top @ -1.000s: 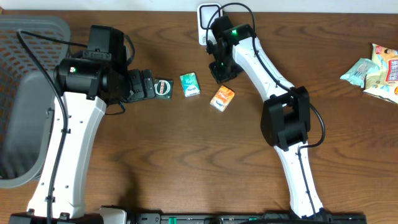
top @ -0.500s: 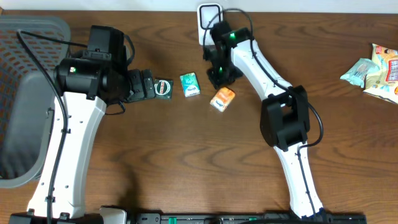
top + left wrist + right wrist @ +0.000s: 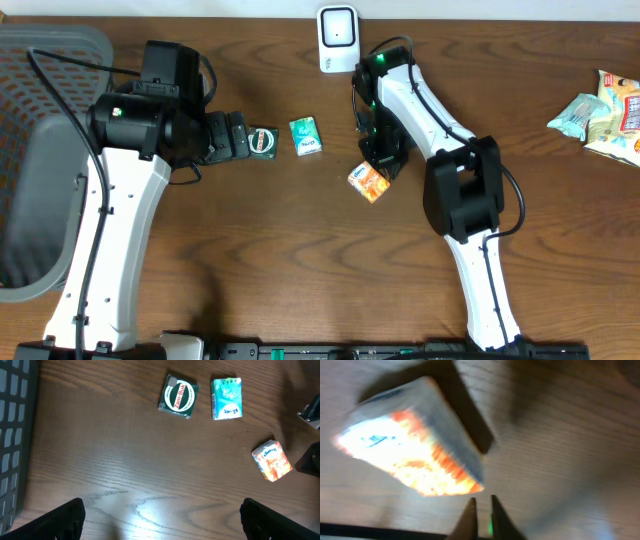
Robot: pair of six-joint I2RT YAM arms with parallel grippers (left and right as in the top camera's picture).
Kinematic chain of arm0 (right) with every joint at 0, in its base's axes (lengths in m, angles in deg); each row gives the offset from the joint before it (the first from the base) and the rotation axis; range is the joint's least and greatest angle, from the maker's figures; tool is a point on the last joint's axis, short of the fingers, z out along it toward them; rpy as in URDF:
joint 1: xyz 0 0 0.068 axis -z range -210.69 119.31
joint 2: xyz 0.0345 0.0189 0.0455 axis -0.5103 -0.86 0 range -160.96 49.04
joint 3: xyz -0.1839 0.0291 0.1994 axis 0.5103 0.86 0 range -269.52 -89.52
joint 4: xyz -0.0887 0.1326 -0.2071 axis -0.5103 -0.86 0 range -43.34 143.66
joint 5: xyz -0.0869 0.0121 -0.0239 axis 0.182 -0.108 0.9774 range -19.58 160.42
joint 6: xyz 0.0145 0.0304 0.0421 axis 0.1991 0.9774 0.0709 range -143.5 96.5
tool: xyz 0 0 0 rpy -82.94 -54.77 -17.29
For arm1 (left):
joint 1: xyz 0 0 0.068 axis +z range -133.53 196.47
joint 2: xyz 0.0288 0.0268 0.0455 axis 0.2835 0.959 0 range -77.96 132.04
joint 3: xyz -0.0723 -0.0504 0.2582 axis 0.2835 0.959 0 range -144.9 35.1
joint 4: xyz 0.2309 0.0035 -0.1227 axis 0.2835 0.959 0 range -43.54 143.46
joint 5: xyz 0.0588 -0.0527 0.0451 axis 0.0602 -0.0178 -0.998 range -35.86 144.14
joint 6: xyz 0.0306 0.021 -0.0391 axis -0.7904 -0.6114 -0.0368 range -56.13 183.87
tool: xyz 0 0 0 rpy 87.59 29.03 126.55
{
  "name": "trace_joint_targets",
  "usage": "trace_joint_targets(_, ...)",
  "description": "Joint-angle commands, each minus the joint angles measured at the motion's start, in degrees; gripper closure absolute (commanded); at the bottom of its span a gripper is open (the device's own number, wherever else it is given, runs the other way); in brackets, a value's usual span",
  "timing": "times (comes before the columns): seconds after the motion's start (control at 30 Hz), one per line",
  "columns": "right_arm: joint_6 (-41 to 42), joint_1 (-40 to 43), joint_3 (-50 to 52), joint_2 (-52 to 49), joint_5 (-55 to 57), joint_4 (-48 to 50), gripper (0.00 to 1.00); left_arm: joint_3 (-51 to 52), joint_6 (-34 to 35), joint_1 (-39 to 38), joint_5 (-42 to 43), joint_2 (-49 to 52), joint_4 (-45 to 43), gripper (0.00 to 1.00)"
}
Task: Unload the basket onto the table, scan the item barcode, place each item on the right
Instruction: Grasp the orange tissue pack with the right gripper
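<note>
Much of the right wrist view is blurred. There the orange-and-white rectangular packet (image 3: 410,445) is seen as a smeared shape, and its print cannot be read. Which face carries the barcode cannot be told in any view. In the overhead view the right arm's wrist covers its own fingers, and the packet's upper right edge is partly hidden beneath it. The grey plastic basket (image 3: 40,60) is cut off at the left edge. A heap of pale snack packets (image 3: 605,115) is cut off at the right edge.

The orange packet is laid flat on the brown wooden table (image 3: 250,260), printed face up, below the white barcode scanner (image 3: 338,38) and well apart from it. Its long axis is slanted to the table's edges, running from upper left to lower right in the overhead view. Neither end is aimed squarely at the scanner.

The right gripper (image 3: 483,512) is seen with its jaws drawn almost together. Nothing is held between them. The packet lies just beyond the fingertips.

The left gripper (image 3: 162,520) is spread as wide as it goes and nothing is gripped. Ahead of it a dark green square tin with a round label (image 3: 179,401) and a teal rectangular packet (image 3: 227,398) are set side by side, apart from each other.
</note>
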Motion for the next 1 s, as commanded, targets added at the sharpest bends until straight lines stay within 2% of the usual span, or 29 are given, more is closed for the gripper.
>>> trace_joint_targets(0.0, -0.07, -0.94, -1.38, 3.82, -1.27, 0.33, 0.89, -0.15, -0.15, 0.13, -0.33, 0.00, 0.02, 0.02)
trace_joint_targets(0.07, -0.09, -0.72, -1.38, 3.82, -1.40, 0.26, 0.82, -0.15, -0.15, 0.13, -0.33, 0.00, 0.02, 0.02)
trace_joint_targets(0.17, -1.05, -0.20, -1.38, 3.80, -1.64, 1.49, 0.57, -0.15, -0.15, 0.13, -0.33, 0.00, 0.02, 0.02)
trace_joint_targets(0.27, -5.77, -0.22, -1.31, 3.80, -6.32, 2.86, 0.47, -0.15, -0.15, 0.13, -0.33, 0.00, 0.02, 0.02)
trace_joint_targets(0.37, -10.88, -0.22, -1.01, 3.80, -11.30, 3.50, 0.46, -0.15, -0.15, 0.13, -0.33, 0.00, 0.02, 0.02)
trace_joint_targets(0.6, -12.66, 0.39, -0.15, 3.78, -11.50, 6.29, 0.53, -0.15, -0.15, 0.13, -0.33, 0.00, 0.02, 0.02)
trace_joint_targets(0.97, -13.60, 4.35, 6.67, 3.78, -16.70, 10.91, 0.54, -0.15, -0.15, 0.13, -0.33, 0.00, 0.02, 0.02)
